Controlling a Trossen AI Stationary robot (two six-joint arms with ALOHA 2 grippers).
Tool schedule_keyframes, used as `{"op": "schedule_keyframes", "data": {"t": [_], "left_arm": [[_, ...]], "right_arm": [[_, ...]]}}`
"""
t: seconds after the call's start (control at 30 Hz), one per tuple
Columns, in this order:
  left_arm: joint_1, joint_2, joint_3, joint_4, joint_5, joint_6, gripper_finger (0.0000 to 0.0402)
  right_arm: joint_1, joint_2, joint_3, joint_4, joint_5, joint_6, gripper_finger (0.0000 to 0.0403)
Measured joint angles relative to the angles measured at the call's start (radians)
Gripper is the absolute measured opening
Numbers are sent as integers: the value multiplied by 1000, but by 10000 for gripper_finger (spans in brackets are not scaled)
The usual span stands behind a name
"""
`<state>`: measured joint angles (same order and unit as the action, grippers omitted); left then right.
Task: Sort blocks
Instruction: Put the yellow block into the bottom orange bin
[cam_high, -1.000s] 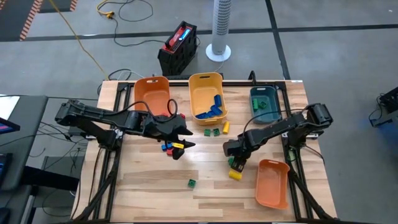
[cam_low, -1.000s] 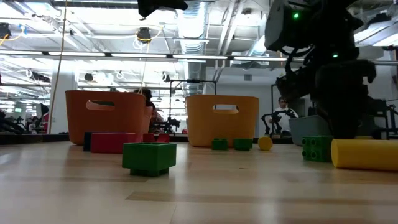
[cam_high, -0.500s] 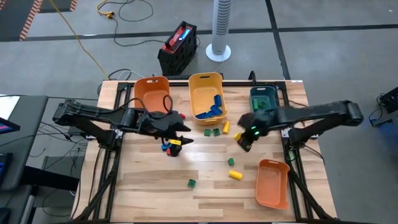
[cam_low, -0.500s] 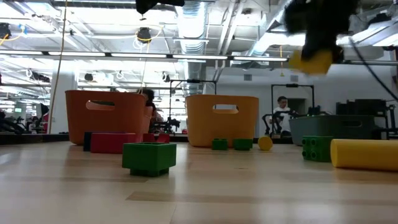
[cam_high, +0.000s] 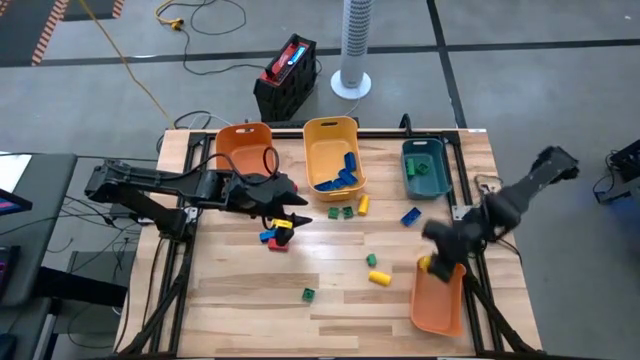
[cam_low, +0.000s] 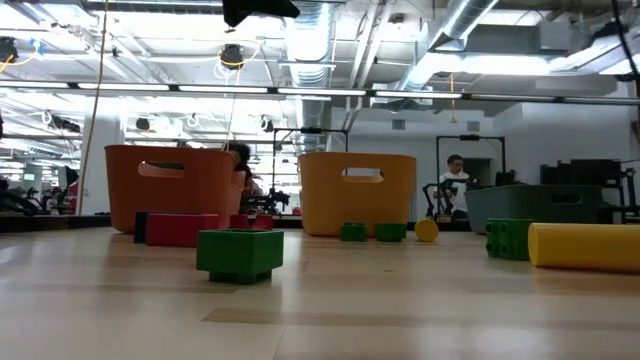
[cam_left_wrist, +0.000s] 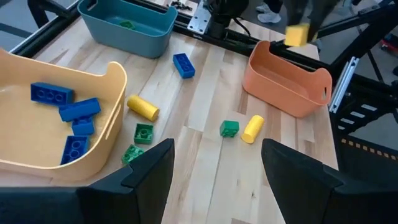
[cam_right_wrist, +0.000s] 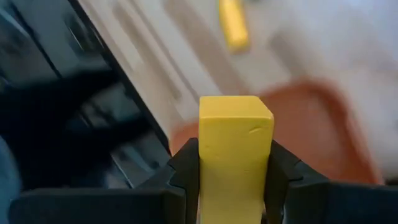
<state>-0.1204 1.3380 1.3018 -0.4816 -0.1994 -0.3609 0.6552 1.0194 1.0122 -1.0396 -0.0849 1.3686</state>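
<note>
The left gripper (cam_high: 292, 222) is hovering with its fingers spread wide and empty above a small cluster of blocks (cam_high: 272, 238) near the orange bin (cam_high: 243, 150). Blue blocks (cam_high: 338, 180) are lying in the yellow bin (cam_high: 333, 128). The right gripper (cam_high: 437, 263) is clamping a yellow block (cam_right_wrist: 235, 146) over the rim of the second orange bin (cam_high: 437, 305).

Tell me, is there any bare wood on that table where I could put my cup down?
Yes: the table's near-left corner is bare, bordered only by a lone green block. The strip between the yellow bin and the teal bin is also free. It is crowded by the left gripper and between the bins and the orange bin.
</note>
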Motion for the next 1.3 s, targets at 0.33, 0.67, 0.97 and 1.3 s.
{"op": "schedule_keyframes", "data": {"t": [0.33, 0.67, 0.97, 1.3], "left_arm": [[0, 0, 0, 2, 1, 14, 235], [0, 0, 0, 2, 15, 1, 235], [0, 0, 0, 2, 20, 0, 235], [0, 0, 0, 2, 36, 6, 235]], "right_arm": [[190, 268, -65, 151, 0, 131, 119], [174, 442, -183, 398, -121, 137, 122], [172, 469, -184, 379, -133, 153, 216], [108, 227, -96, 118, -21, 160, 253]]}}
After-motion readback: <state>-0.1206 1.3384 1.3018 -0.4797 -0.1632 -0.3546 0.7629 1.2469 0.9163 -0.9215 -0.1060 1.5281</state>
